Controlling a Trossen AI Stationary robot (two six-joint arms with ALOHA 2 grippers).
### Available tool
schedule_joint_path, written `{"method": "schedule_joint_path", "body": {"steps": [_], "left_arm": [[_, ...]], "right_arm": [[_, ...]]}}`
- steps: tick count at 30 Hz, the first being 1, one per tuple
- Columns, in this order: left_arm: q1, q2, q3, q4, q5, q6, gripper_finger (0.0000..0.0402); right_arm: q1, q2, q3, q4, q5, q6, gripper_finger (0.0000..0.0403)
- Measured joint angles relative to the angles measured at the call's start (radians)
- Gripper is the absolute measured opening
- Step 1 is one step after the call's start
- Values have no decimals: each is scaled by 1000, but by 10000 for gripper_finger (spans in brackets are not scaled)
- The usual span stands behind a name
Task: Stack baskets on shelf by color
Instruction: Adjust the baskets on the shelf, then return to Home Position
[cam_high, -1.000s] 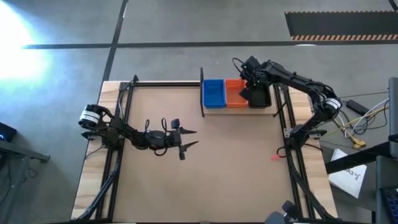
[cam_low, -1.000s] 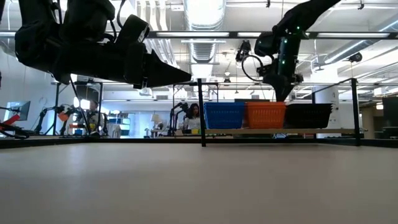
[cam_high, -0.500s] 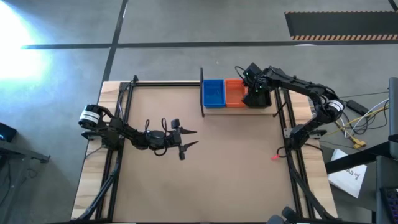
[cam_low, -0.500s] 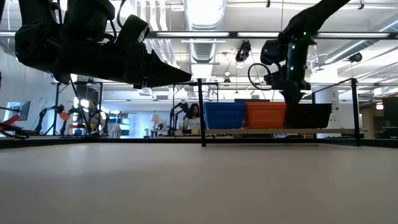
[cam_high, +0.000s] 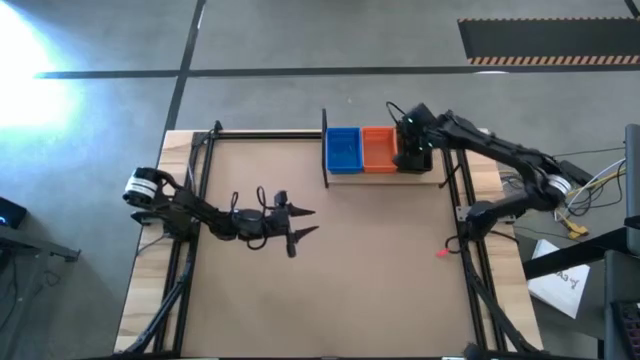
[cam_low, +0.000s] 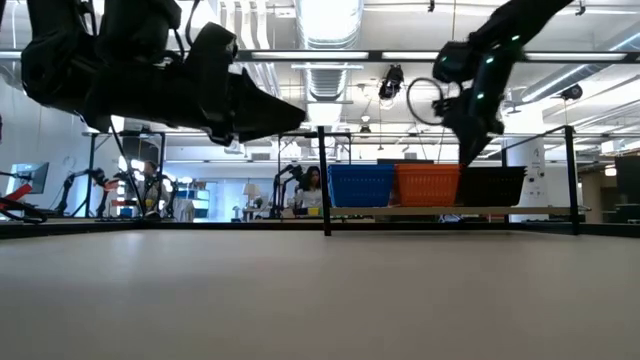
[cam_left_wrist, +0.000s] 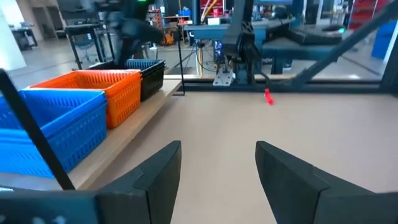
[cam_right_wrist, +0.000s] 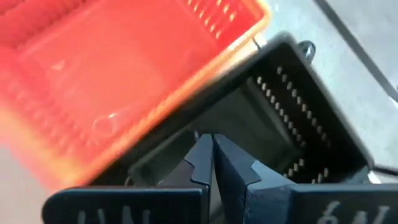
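Observation:
The shelf stands at the table's far side and carries baskets side by side: blue, orange and black, each resting on its bottom. In the low view they show as blue, orange and black. My right gripper is shut and points down over the black basket, close to its wall beside the orange basket. My left gripper is open and hovers above the table's middle left, its fingers pointing toward the right edge. My right gripper has its shut fingertips from above at the black basket's rim next to the orange basket. In the low view the tips stand just over that rim. I cannot tell whether they touch it.
Thin black upright ends bound the shelf. A small red object lies near the table's right edge. Black frame rails run along both table sides. The wide middle of the tabletop is bare wood. A person shows far behind in the low view.
My right gripper has moved along the shelf toward the table's right edge, from over the border of the orange and black baskets to over the black basket. The left gripper has turned slightly in place.

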Motion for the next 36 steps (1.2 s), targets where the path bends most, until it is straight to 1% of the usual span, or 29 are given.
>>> {"method": "schedule_joint_path", "body": {"steps": [2, 3, 6, 9, 11, 13, 16, 17, 20, 23, 30, 33, 36], "left_arm": [[0, -25, -13, -1, 0, -13, 188], [0, -40, -20, -1, -1, -16, 184], [25, -106, -38, -40, -3, -19, 162], [77, -195, -42, -156, -2, -39, 127], [123, -250, -40, -257, 20, -60, 99], [172, -302, -40, -331, 67, -85, 68], [236, -367, -45, -371, 156, -115, 20], [253, -382, -47, -377, 178, -121, 10], [299, -431, -57, -427, 198, -145, 8], [342, -468, -72, -449, 212, -168, 5], [414, -511, -100, -455, 241, -197, 1], [441, -515, -100, -458, 264, -198, 1], [476, -514, -103, -474, 287, -205, 1]], "right_arm": [[30, -96, -74, 24, -6, 21, 9], [52, -153, -119, 47, -26, 40, 9], [149, -332, -271, 147, -143, 106, 9], [274, -507, -430, 302, -268, 166, 9], [362, -611, -533, 414, -321, 210, 9], [452, -701, -628, 520, -331, 248, 9], [572, -815, -740, 632, -334, 269, 9], [604, -849, -769, 651, -334, 269, 9], [675, -955, -835, 664, -333, 285, 9], [715, -1053, -881, 665, -333, 301, 9], [746, -1248, -964, 660, -338, 302, 9], [751, -1265, -962, 656, -354, 301, 9], [756, -1266, -960, 654, -357, 263, 9]]}}
